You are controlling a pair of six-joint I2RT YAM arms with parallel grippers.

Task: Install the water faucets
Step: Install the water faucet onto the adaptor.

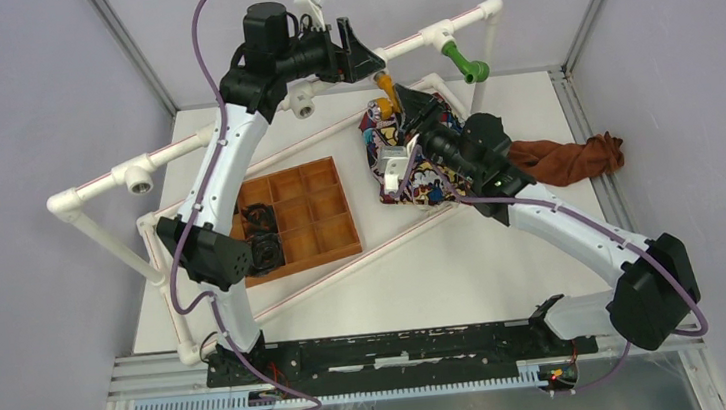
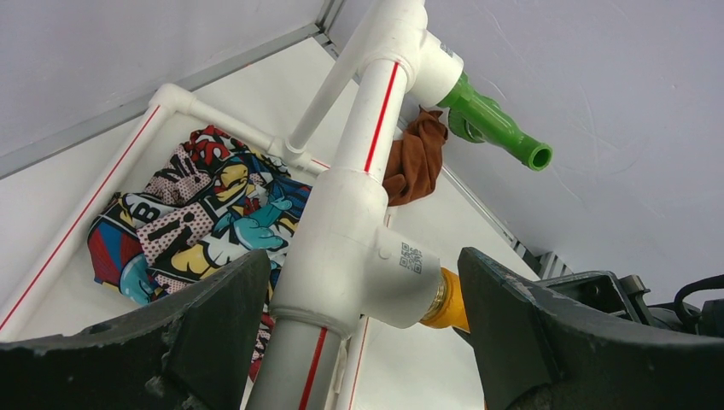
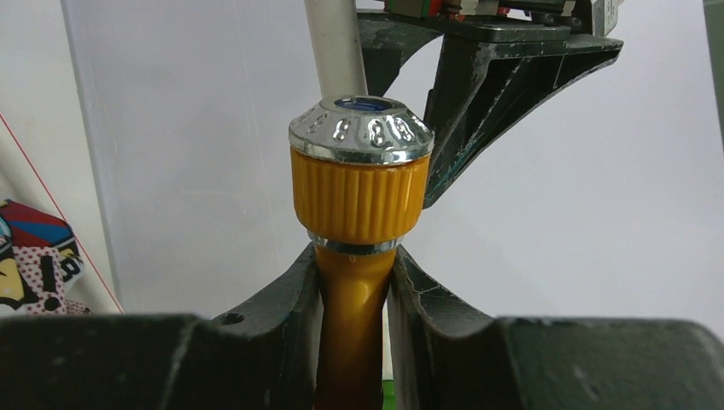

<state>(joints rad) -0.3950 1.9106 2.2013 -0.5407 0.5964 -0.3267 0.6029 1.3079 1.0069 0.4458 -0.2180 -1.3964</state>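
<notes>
Right hand (image 3: pixel 357 286) is clamped tight on the neck of the orange-yellow faucet (image 3: pixel 359 196), just under the ribbed knob with the shiny cap. The faucet is up at the back of the pipe frame (image 2: pixel 376 111), and from the left wrist view its threaded end sits right at the side outlet of a white T-fitting (image 2: pixel 346 248). Left hand (image 2: pixel 363 282) straddles that same fitting with its fingers (image 2: pixel 205 333) spread wide, one on each side. Can't tell if they actually touch it.

The green faucet (image 1: pixel 464 63) is already on the next fitting along the same pipe, spout poking out toward the front.

Container-wise there's just the orange tray (image 1: pixel 312 260), a gridded one lying flat on the table (image 1: pixel 426 279) inside the frame's lower pipes. Black coiled bits (image 1: pixel 260 218) sit in its left-hand compartments, too small to say what they are.

It's pretty cramped at the back: both hands, the fitting and a comic-print cloth (image 1: pixel 415 165) are bunched together near the back wall. A brown cloth (image 1: pixel 571 160) lies at the table's right edge. The widest open stretch is the near part, between the diagonal pipe and the arm bases.
</notes>
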